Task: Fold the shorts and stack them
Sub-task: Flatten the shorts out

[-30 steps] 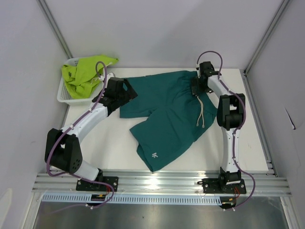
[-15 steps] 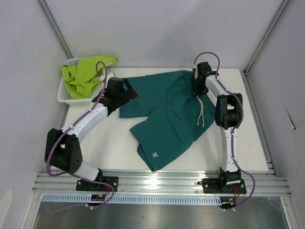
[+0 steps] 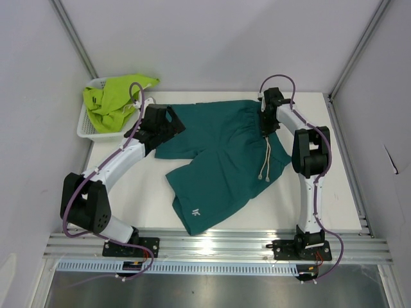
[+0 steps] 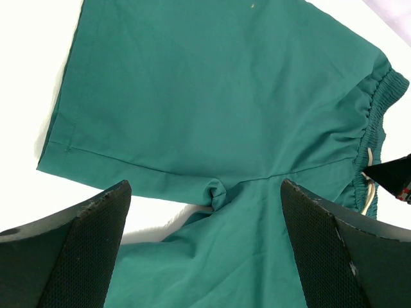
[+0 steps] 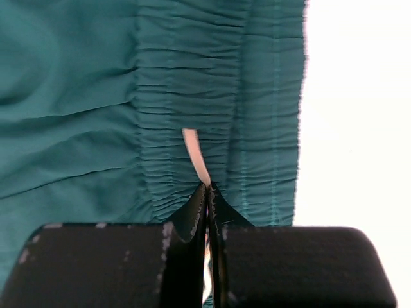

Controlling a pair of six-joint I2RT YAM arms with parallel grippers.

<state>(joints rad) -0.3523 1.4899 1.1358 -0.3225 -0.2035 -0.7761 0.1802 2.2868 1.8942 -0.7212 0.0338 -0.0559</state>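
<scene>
Grabbing happened: your right gripper (image 5: 207, 192) shut tight on the teal shorts (image 3: 218, 160) at the waistband (image 5: 186, 173) and slid them left (folding could start); your left gripper (image 4: 204, 192) stayed wide open, empty.

1. Dark teal green fabric shorts (image 3: 218, 154): one small white printed mark (image 3: 196, 212) on the leg end farthest from the shorts' waistband, just inside the hem.
2. The mark looks like two or three short strokes, too small to read as letters or a brand.
3. Nothing else legible in any view.
</scene>
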